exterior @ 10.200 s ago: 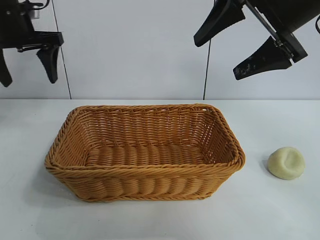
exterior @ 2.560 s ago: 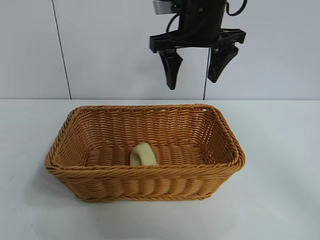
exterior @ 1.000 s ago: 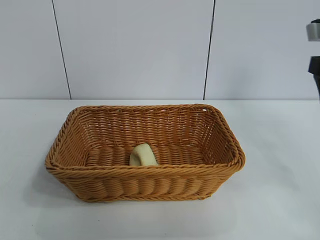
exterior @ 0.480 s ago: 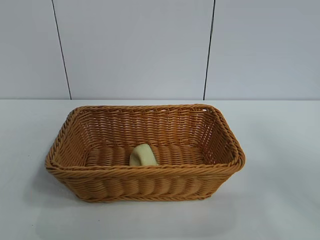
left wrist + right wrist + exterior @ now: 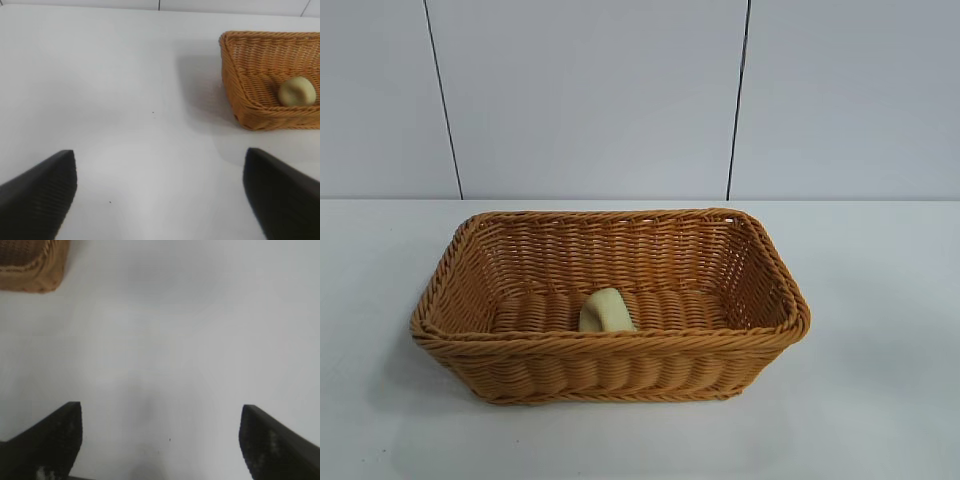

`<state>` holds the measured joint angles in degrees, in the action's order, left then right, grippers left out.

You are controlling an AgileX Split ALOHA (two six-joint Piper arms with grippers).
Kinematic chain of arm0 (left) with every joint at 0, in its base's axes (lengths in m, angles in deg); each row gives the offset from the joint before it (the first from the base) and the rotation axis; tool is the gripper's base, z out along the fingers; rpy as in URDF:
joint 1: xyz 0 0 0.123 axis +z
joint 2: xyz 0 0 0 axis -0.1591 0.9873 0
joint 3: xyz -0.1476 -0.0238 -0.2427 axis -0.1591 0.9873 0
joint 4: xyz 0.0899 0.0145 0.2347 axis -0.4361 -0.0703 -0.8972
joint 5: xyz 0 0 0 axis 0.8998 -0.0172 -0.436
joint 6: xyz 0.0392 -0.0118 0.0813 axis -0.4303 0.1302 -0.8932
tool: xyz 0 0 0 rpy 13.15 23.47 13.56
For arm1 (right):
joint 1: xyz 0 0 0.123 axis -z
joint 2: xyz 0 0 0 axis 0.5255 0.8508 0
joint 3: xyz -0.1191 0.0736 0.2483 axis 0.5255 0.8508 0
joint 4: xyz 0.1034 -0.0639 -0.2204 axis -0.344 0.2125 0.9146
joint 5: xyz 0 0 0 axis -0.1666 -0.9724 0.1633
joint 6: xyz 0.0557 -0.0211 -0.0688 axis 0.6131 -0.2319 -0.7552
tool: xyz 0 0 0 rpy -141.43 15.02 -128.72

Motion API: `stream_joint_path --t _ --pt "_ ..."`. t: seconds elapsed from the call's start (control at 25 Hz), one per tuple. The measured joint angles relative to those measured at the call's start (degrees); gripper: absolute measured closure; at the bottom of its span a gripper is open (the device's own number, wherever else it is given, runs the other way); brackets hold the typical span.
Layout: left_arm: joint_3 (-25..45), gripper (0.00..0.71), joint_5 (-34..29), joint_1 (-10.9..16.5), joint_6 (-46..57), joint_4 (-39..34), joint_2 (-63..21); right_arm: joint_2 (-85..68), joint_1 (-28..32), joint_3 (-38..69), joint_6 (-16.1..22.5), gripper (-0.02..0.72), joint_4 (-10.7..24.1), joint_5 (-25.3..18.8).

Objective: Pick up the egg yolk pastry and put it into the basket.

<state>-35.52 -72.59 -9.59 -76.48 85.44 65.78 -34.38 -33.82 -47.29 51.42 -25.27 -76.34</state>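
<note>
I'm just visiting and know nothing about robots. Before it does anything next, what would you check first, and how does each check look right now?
1. Egg yolk pastry inside the basket: ok, it lies on the basket floor near the front wall.
2. Pastry free of any gripper: ok, nothing touches it.
3. Left gripper open and empty: ok, its fingers stand wide apart over bare table, off to one side of the basket.
4. Right gripper open and empty: ok, only table shows between its fingers.
5. Basket upright and flat on the table: ok.
6. Pastry undamaged: cannot tell, the basket wall hides part of it.
</note>
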Motion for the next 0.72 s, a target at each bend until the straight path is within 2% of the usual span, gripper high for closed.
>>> stream_joint_path --t 0.32,0.72 --pt "0.0 0.014 0.0 0.0 0.0 0.0 0.0 -17.7 0.0 0.3 0.0 0.113 0.0 -0.1" --pt "0.0 0.014 0.0 0.0 0.0 0.0 0.0 -18.8 0.0 0.4 0.0 0.113 0.0 -0.1"
